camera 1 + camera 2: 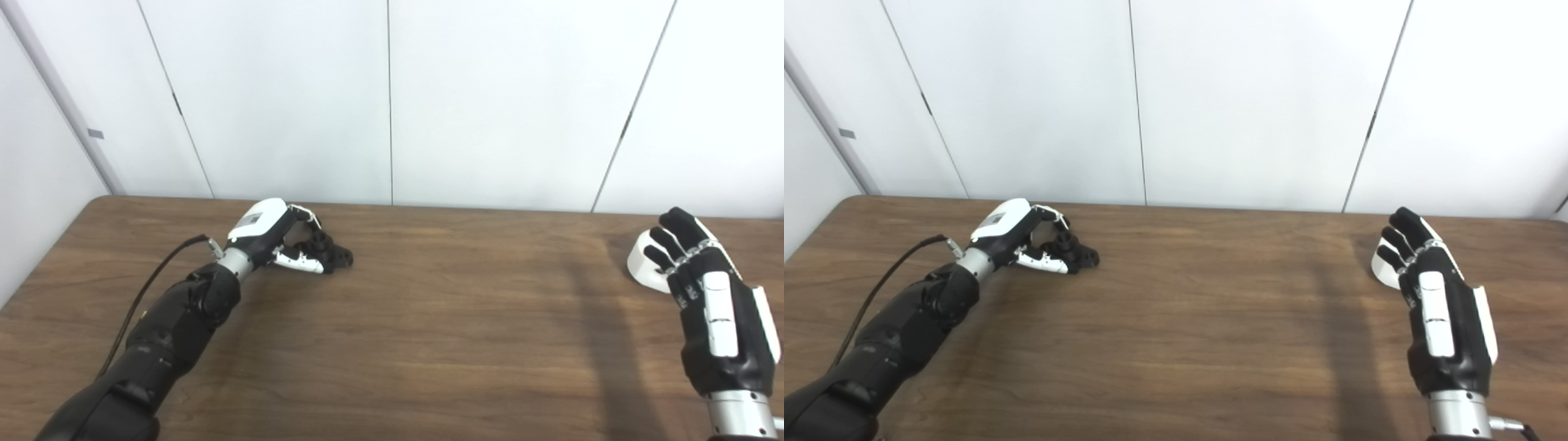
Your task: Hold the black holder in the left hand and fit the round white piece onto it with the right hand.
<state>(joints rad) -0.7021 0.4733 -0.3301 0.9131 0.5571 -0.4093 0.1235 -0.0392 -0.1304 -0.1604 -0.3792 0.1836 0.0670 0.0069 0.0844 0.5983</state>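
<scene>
The black holder [331, 252] rests on the wooden table [429, 318] at the back left. My left hand [275, 236] is wrapped round its left end, fingers curled over the top and thumb [300, 262] against its near side. At the far right lies the round white piece [642, 260], partly hidden behind my right hand's fingertips. My right hand [710, 294] hovers just on the near side of it, thumb side towards the camera, fingers stretched out and apart, holding nothing. In the right eye view the white piece [1381, 264] shows to the left of my right hand [1439, 312].
White wall panels [392, 98] rise straight behind the table's far edge. A black cable [153, 275] runs along my left forearm. The table's left edge slants close to that arm.
</scene>
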